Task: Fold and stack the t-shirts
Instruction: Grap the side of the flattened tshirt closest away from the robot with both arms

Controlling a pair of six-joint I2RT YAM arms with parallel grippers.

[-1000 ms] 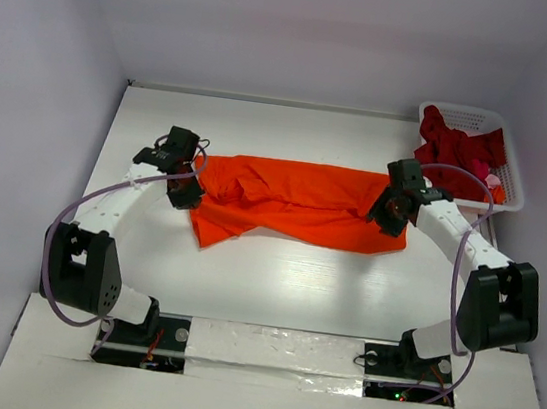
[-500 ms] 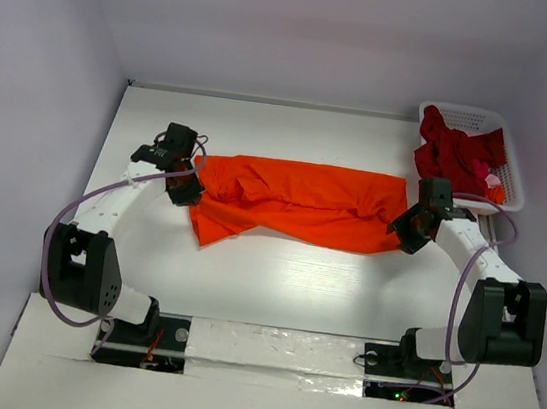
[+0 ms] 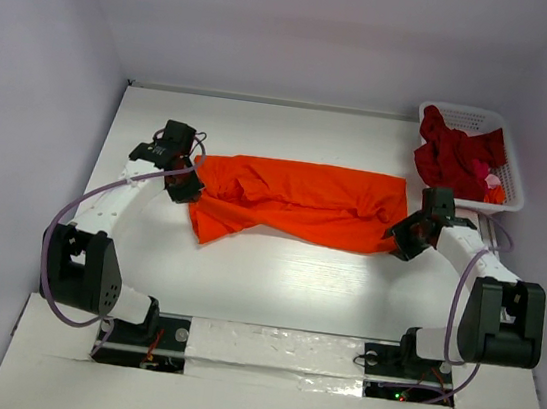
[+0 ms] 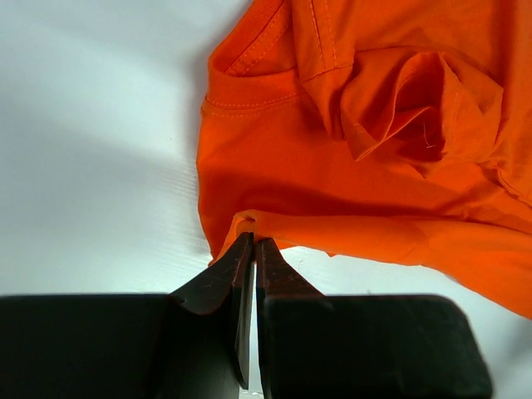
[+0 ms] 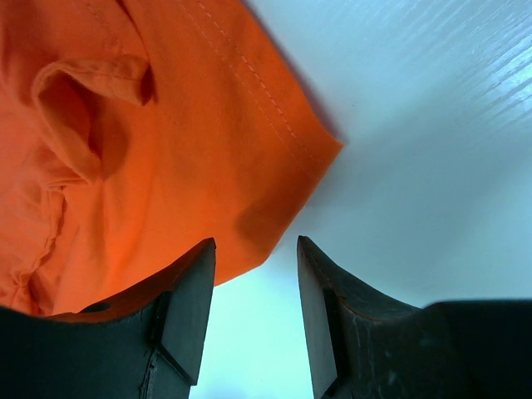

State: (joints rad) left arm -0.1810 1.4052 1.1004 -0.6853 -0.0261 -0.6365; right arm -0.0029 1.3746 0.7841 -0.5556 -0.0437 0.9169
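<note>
The left gripper is closed, pinching the left edge of the orange t-shirt. The right gripper stands partly open at its near-right corner, holding nothing.

The left arm reaches up the bench's left side, wrist bent inward, its jaws pressed together on the edge of the orange t-shirt. The right arm stretches along the right side, wrist low, jaws standing apart.
</note>
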